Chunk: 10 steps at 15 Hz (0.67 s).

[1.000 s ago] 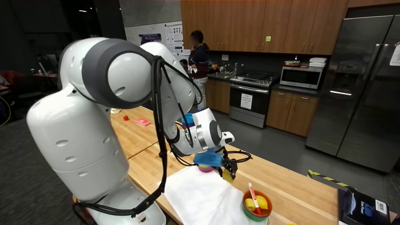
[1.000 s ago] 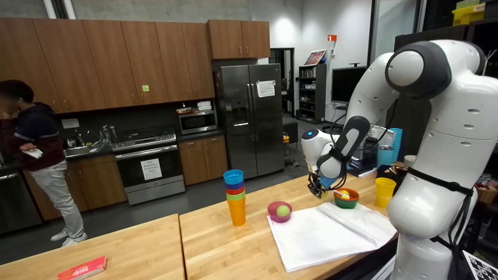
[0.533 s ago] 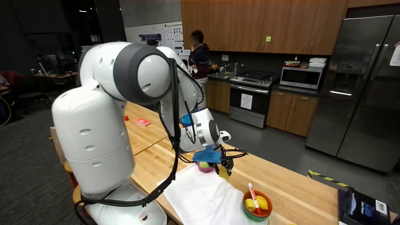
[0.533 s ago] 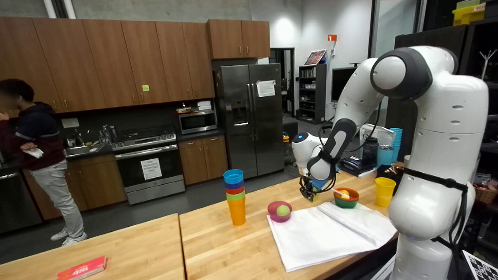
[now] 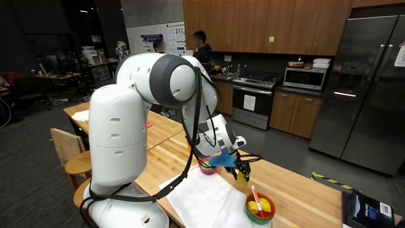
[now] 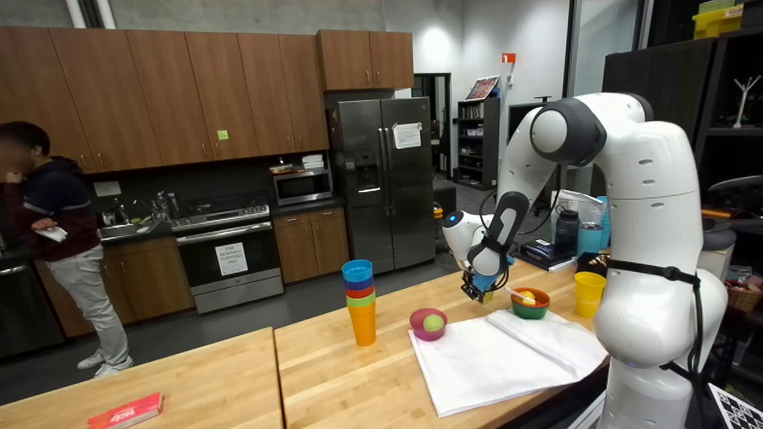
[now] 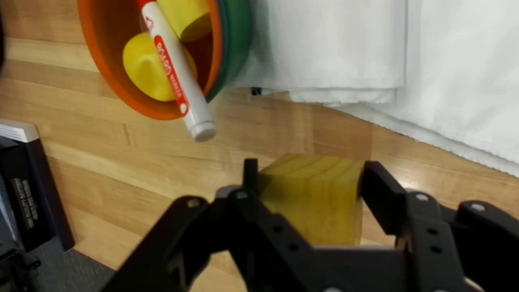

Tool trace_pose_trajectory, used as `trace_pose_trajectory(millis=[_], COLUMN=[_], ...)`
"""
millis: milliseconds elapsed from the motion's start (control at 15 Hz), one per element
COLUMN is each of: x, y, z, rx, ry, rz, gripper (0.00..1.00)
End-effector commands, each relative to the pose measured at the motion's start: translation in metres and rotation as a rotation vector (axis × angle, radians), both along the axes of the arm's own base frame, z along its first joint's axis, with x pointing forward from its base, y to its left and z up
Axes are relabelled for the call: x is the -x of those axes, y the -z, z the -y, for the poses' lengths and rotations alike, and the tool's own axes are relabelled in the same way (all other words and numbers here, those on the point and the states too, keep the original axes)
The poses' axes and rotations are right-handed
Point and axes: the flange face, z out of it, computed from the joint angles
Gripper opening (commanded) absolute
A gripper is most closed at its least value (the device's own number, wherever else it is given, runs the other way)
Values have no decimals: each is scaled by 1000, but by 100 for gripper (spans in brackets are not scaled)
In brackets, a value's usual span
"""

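A: What does the wrist view show?

B: The gripper [image 7: 311, 175] is clamped on a yellow wooden block [image 7: 312, 202] from two sides. Past it, an orange-and-green bowl [image 7: 239, 48] holds a yellow cylinder [image 7: 186, 16], a rounded yellow fruit [image 7: 148, 67] (a lemon, by its looks) and a white-and-red marker [image 7: 170, 67] that juts over the rim. A white cloth [image 7: 332, 44] comes up to the bowl; whether it runs underneath is hidden there.

A: And where is the block on the table?

B: In an exterior view, it is over the bare wood of the table [image 5: 284, 183], between the cloth and the long edge facing the stove [image 5: 262, 104]. A pink bowl [image 5: 208, 171] stands at one corner of the cloth, the orange-and-green bowl at another, the block between them. A black box [image 5: 368, 210] sits near the table's end.

A: Anything further along?

B: In an exterior view, a green ball [image 6: 434, 323] rests in the pink bowl. A stack of coloured cups [image 6: 360, 304] stands near the corner by the next table [image 6: 179, 369], where a red packet [image 6: 126, 411] lies. A yellow cup [image 6: 589, 295] stands near the orange-and-green bowl.
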Motion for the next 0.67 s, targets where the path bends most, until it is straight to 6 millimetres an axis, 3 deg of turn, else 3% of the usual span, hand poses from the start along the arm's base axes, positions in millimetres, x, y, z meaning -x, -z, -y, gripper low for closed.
trace_pose_trajectory(millis=[0, 400, 467, 533, 600], x=[-20, -29, -29, -27, -27], y=[20, 47, 49, 39, 41], z=[7, -2, -1, 0, 0], rx=[21, -38, -42, -27, -37], ry=[-6, -60, -54, -39, -43], rz=[-3, -60, -92, -55, -67], gripper=[39, 39, 89, 66, 70])
